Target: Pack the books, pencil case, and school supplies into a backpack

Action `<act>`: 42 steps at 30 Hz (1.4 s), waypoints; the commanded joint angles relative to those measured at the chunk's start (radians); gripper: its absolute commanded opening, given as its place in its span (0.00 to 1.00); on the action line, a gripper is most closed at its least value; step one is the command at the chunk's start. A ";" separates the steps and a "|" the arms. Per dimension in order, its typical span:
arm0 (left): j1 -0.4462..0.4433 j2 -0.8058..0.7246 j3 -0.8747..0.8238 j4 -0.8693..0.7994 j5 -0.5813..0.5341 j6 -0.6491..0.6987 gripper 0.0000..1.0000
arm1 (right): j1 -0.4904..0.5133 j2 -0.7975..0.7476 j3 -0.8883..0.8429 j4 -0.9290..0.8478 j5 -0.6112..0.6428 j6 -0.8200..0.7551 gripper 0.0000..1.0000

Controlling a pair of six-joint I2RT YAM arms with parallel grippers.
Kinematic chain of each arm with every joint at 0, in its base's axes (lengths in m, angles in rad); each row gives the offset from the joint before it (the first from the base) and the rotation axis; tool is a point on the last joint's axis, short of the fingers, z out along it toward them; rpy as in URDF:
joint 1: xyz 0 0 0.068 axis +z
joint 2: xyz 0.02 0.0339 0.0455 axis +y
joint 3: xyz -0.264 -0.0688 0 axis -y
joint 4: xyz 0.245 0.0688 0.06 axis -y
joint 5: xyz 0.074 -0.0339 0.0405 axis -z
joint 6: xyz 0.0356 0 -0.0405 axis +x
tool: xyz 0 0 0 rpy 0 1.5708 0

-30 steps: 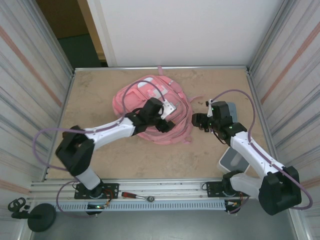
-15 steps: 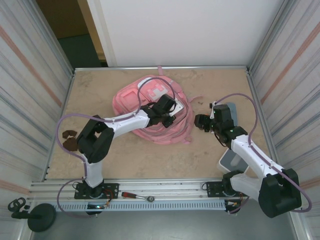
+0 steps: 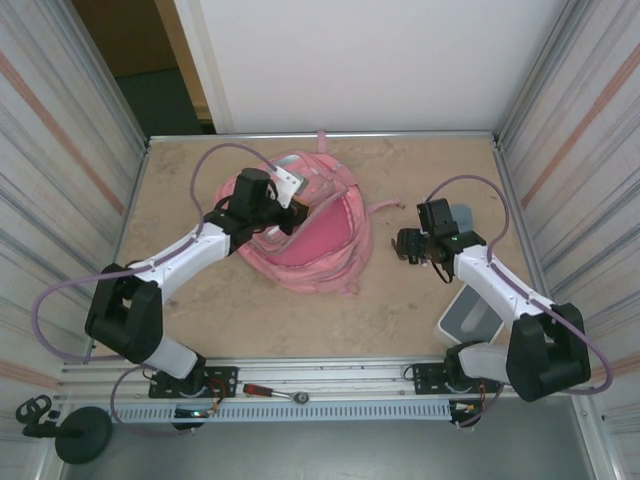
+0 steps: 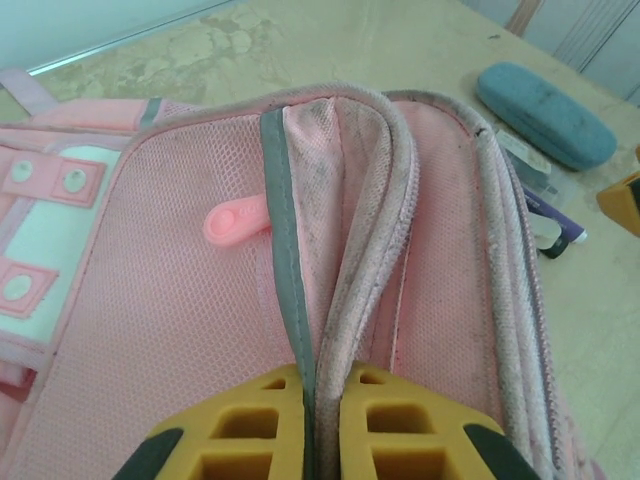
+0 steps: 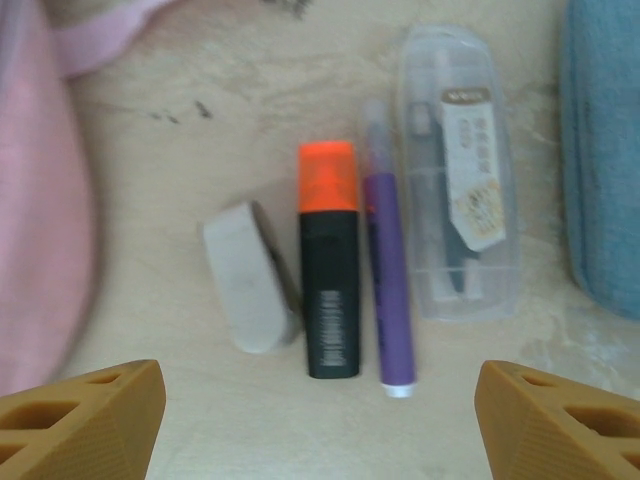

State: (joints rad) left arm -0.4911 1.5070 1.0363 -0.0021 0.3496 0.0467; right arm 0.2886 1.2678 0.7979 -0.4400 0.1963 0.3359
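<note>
Pincer spread wide over eraser, orange-capped black marker, purple pen, clear case.

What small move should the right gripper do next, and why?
Probably lower the right gripper onto the orange-black highlighter: it lies centred between the open jaws, while the left gripper pinches the zip edge of the pink backpack.

The top camera hangs above and behind the arm bases, looking down on the whole table, with the backpack at centre. The left wrist camera sits very close over the backpack's rim, looking along it toward a blue case. The right wrist camera faces steeply down, near the table, and shares that case and the backpack's pink edge.
</note>
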 commanded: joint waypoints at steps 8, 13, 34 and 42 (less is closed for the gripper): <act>0.013 -0.010 -0.022 0.149 0.168 -0.100 0.00 | -0.212 0.223 0.179 -0.042 -0.048 0.047 0.75; 0.013 -0.013 -0.029 0.157 0.187 -0.099 0.00 | -0.216 0.437 0.340 -0.111 -0.069 0.004 0.69; 0.014 0.025 -0.015 0.149 0.189 -0.065 0.00 | -0.282 0.645 0.412 -0.174 -0.080 -0.020 0.55; 0.019 0.026 0.024 0.146 0.180 -0.142 0.00 | -0.282 0.502 0.383 -0.155 -0.090 -0.012 0.29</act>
State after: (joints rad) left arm -0.4721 1.5410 0.9993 0.0795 0.4820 -0.0433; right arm 0.0109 1.8660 1.1988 -0.5743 0.1043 0.3256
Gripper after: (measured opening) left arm 0.120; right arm 0.421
